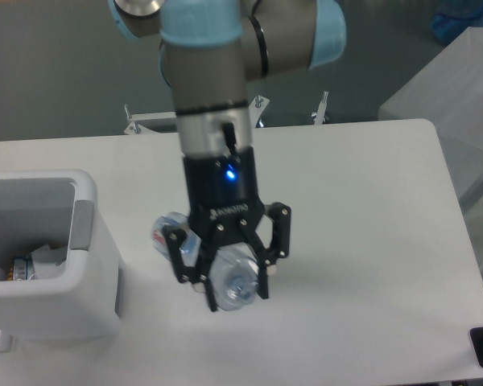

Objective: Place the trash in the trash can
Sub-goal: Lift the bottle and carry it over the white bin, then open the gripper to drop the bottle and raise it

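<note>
gripper (230, 277) at lower centre, fingers clamped across the bottle (217, 273) so it hangs clear of the bench (370, 241) for carrying | bottle lies crosswise, cap end toward frame left | bin (44, 257) at lower left, open-topped, scraps inside, ready to receive it

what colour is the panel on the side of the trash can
Grey, set in the white trash can; the panel shows in the fixed camera view.

The bottle (225, 277) is half hidden behind the jaws; the trash can (80, 265) is cut off at left.
</note>
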Motion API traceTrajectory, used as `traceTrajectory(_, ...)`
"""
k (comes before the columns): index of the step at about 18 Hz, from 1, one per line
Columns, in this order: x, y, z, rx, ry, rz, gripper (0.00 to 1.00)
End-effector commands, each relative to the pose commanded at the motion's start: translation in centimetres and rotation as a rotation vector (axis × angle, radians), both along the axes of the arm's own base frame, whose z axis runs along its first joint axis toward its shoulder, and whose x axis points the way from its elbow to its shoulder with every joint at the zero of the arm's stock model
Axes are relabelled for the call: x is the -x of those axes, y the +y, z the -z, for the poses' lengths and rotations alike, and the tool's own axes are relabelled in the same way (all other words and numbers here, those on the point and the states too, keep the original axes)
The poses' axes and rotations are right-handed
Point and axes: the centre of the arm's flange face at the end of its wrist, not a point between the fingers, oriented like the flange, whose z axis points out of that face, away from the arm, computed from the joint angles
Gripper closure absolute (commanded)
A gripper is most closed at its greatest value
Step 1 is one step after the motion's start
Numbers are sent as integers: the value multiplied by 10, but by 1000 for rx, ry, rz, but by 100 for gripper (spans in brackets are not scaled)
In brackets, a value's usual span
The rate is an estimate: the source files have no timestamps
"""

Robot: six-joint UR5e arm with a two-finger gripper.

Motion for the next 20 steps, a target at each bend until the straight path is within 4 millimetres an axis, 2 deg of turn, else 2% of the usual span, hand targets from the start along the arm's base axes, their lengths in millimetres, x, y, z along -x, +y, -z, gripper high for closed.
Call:
traceTrajectory(2,-30,0,-11,-11,9,41,37)
traceTrajectory(7,-70,8,-26,-33,23,99,37)
traceTrajectory(13,-125,41,-6,-9,2,208,37)
traceTrajectory(15,-127,46,4,4,-6,214,37)
traceTrajectory(19,-141,58,21,29,-22,241,36)
traceTrajectory(20,-148,63,31,44,-30,252,36)
